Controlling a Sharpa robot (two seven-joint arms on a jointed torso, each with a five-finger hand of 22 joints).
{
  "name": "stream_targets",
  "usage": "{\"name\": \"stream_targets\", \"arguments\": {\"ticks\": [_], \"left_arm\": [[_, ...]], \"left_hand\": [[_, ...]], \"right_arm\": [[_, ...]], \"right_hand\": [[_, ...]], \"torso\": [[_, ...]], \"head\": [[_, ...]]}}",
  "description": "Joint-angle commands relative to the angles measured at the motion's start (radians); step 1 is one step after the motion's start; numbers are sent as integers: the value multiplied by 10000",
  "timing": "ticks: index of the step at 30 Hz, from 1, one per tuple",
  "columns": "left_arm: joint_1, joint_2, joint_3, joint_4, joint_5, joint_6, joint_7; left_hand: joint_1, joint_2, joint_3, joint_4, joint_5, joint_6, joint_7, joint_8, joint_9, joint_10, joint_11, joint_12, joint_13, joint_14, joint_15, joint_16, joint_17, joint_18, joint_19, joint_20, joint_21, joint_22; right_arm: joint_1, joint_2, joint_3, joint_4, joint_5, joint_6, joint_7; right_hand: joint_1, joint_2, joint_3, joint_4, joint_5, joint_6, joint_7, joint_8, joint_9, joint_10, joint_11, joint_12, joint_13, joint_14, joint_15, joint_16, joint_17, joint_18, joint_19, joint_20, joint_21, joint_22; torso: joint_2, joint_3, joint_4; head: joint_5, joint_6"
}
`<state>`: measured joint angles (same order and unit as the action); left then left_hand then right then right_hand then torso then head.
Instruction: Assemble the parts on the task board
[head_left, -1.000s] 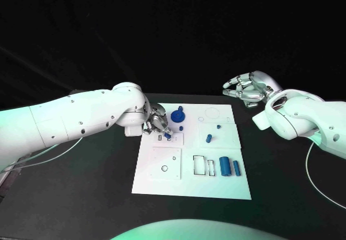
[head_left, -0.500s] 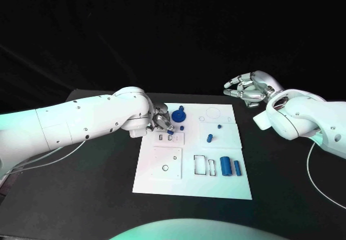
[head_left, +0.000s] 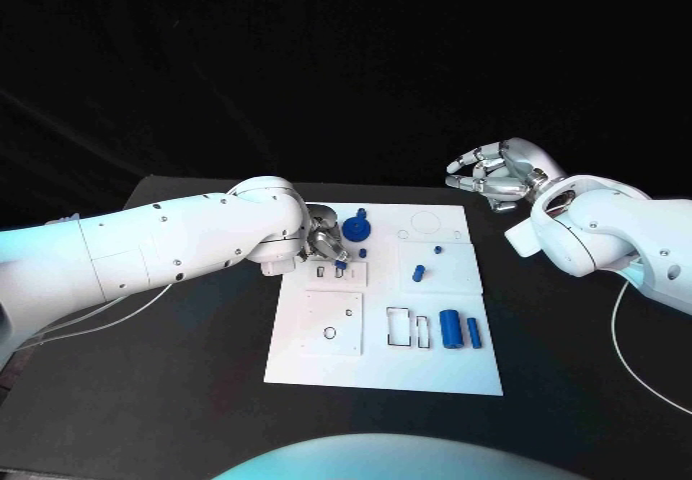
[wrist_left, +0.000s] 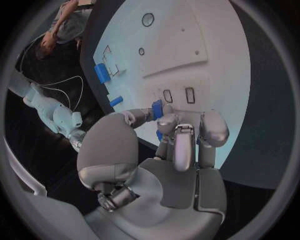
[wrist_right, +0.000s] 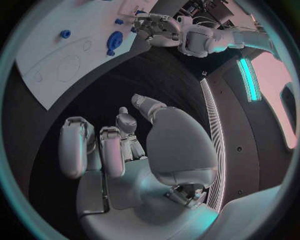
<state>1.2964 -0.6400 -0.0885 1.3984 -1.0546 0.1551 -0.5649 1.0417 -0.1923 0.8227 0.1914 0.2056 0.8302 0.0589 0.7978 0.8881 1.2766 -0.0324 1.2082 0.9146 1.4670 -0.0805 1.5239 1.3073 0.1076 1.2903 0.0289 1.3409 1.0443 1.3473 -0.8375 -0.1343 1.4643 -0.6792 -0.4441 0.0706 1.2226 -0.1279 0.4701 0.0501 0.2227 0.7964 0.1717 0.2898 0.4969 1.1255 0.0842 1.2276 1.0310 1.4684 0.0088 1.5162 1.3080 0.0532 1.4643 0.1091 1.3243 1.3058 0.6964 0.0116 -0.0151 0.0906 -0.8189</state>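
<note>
The white task board (head_left: 382, 372) lies mid-table. My left hand (head_left: 323, 243) hovers over its rear left part and pinches a small blue part (wrist_left: 157, 108) between thumb and fingertips, just above two small rectangular slots (wrist_left: 178, 95). A round blue part (head_left: 358, 233) stands right beside that hand. Two small blue pieces (head_left: 418, 272) sit in the board's middle rear. Two blue cylinders (head_left: 459, 329) lie at the right, next to outlined rectangular recesses (head_left: 407, 329). My right hand (head_left: 490, 176) hangs off the board's rear right corner, fingers loosely bent and apart, holding nothing (wrist_right: 125, 145).
The black table (head_left: 577, 330) surrounds the board on all sides. A raised white square plate with holes (head_left: 332, 323) covers the board's left front. A thin cable (head_left: 623, 340) trails from my right arm over the table's right side.
My left arm has swung further in over the table and its hand has edged slightly toward the board's rear, still pinching the blue part. The right hand has stayed put.
</note>
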Motion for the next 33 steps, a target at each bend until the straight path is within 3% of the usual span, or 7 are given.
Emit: {"name": "stream_targets", "arguments": {"ticks": [1,9,13,15,17,21,33], "left_arm": [[-19,37,-7,-13,-144,196,-67],[-31,26,-18,-37,-125,383,-99],[-33,23,-20,-37,-126,526,-122],[-34,25,-22,-40,-128,593,-135],[-35,27,-23,-46,-136,638,-145],[-36,31,-26,-61,-147,732,-167],[-105,111,-56,-141,-222,637,-188]], "left_hand": [[-19,68,1669,-1615,42,293,-197,47,5,111,5,97,80,780,-57,55,1696,-75,111,-14,84,65],[-66,88,1675,-1616,82,350,-230,95,37,187,-25,155,160,784,-83,57,1700,-90,162,-36,125,148],[-86,99,1675,-1615,97,378,-244,118,51,222,-36,186,209,792,-93,69,1728,-97,184,-44,143,186],[-97,105,1674,-1614,102,393,-251,130,58,234,-42,193,218,793,-98,71,1731,-101,194,-48,152,205],[-103,108,1673,-1613,104,401,-255,137,62,240,-45,197,223,792,-100,69,1727,-102,198,-50,156,212],[-122,115,1668,-1610,108,424,-265,157,75,259,-54,211,241,799,-107,79,1750,-106,211,-56,167,235],[-145,130,1663,-1606,112,453,-281,185,93,278,-67,220,250,797,-118,75,1740,-113,232,-65,184,272]], "right_arm": [[-5,-7,4,16,-77,34,-6],[-5,-19,4,-3,-70,6,40],[-6,1,2,-45,29,-36,188],[-7,15,-1,-72,138,-69,288],[-8,24,-4,-93,262,-101,367],[-9,32,-9,-116,475,-191,505],[-11,32,-13,-133,983,-486,813]], "right_hand": [[-24,-25,-35,63,37,-81,16,44,17,-52,12,-65,-28,783,-46,-17,1811,117,30,-72,-63,-9],[-37,-16,-36,78,22,-85,17,52,19,-151,13,-143,-149,778,-46,-28,1795,130,9,-72,-118,-65],[-6,-45,69,122,-19,-271,43,141,41,-1753,29,-1712,-2190,588,-28,-404,1305,246,-227,-53,-654,-569],[9,-79,141,138,-19,-391,79,164,45,-2207,56,-2288,-2808,275,-2,-981,588,453,-665,-32,-1603,-1477],[30,-146,372,200,-42,-631,157,210,63,-2668,161,-3359,-3630,-1383,106,-3602,-2265,1284,-2873,66,-6084,-5545],[83,-258,428,192,-91,-986,304,424,141,-2716,331,-4423,-4918,-2938,258,-6269,-4810,1309,-3081,227,-7730,-6776],[135,-218,282,141,-76,-1415,494,735,190,-3170,551,-5179,-6196,-3538,470,-7305,-5517,1286,-3124,413,-9183,-8010]], "torso": [[-5,1,-9],[-10,1,4],[-1,3,11],[-3,1,8],[-6,0,6],[-1,-2,5],[4,-7,-6]], "head": [[5,-17],[12,-30],[24,-32],[38,-38],[40,-42],[42,-45],[39,-68]]}}
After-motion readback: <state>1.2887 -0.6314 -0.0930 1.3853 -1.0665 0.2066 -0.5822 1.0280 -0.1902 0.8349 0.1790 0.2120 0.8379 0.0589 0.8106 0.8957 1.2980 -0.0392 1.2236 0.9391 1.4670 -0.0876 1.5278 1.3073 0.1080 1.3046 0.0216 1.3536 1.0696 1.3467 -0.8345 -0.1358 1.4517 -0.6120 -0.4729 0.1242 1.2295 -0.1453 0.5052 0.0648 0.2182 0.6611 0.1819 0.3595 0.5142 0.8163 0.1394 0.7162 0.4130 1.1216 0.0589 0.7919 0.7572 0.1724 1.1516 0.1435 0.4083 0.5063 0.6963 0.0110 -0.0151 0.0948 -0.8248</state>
